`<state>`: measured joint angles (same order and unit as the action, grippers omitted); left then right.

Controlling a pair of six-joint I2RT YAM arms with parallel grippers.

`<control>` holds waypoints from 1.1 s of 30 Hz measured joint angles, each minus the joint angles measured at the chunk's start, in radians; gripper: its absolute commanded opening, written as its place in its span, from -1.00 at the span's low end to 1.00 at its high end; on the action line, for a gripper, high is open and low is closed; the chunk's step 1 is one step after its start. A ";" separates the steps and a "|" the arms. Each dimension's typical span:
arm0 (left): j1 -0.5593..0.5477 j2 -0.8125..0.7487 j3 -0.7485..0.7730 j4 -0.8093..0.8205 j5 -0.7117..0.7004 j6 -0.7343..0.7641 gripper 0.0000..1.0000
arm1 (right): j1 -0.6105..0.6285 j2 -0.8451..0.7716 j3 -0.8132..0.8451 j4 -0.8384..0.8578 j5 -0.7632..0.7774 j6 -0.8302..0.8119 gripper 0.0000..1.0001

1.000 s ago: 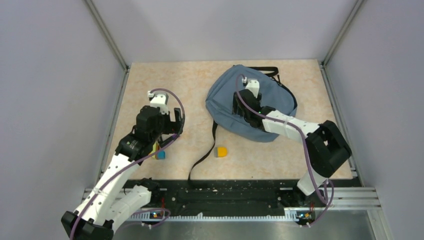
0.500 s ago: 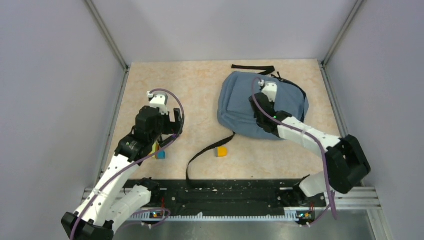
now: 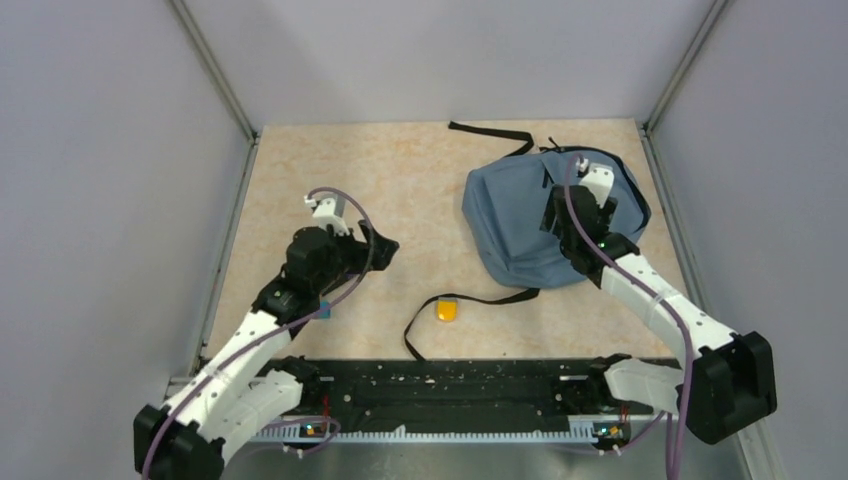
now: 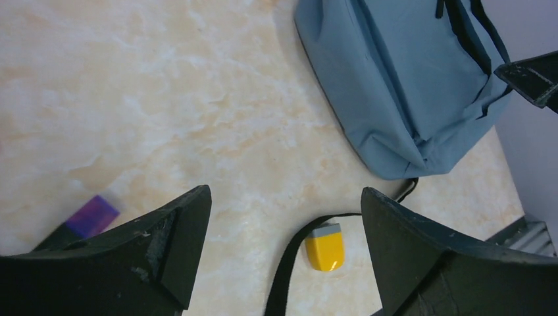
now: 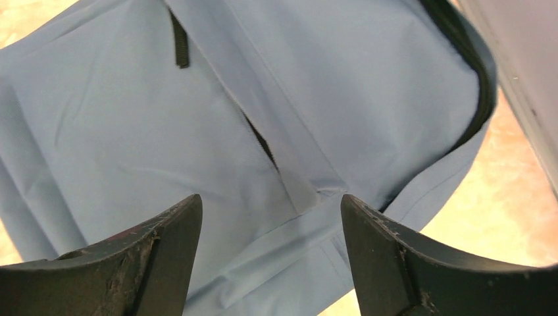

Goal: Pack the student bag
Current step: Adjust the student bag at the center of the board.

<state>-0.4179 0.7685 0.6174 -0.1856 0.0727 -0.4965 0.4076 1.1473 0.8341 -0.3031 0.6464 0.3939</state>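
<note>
While the right gripper [image 5: 270,207] is holding its jaws apart with nothing between them, it is hanging over the blue-grey cloth of the student bag [image 5: 118,125]. Whether the tips are touching the fabric, I cannot tell. A dark zip slit [image 5: 260,141] is showing in the cloth just beyond the jaws. In the overhead view this gripper [image 3: 562,213] is sitting above the middle of the bag [image 3: 510,215]. The bag is lying flat on the far right part of the desk [image 3: 400,180], close to the right wall.

The left gripper [image 4: 283,197] is also keeping its jaws wide apart and gripping nothing, and it is hovering above bare desk [image 4: 164,99]. Past its tips a small yellow piece with a grey end [image 4: 325,248] is lying on the desk, just beside a black strap [image 4: 286,263] that is trailing from the bag's near edge [image 4: 401,145]. A purple block [image 4: 95,214] is peeking out beside the left jaw. From overhead, the left gripper [image 3: 383,246] is pointing rightward, well apart from the bag. The yellow piece [image 3: 446,311] is lying between the two arms, and a second strap [image 3: 490,135] is stretching along the far edge.
</note>
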 measured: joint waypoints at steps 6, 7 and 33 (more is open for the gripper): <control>-0.092 0.293 -0.006 0.254 0.034 -0.113 0.77 | 0.000 0.014 0.002 0.026 -0.102 0.003 0.52; -0.108 0.347 0.007 0.287 0.042 -0.125 0.77 | 0.000 0.022 0.006 0.032 -0.123 0.003 0.50; -0.156 1.323 0.728 0.563 0.098 -0.190 0.08 | -0.105 0.537 0.347 0.106 -0.221 -0.035 0.04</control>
<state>-0.5743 2.0914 1.3453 0.3775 0.1707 -0.6868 0.3031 1.6844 1.1812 -0.1967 0.4252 0.3584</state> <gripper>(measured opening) 0.791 0.520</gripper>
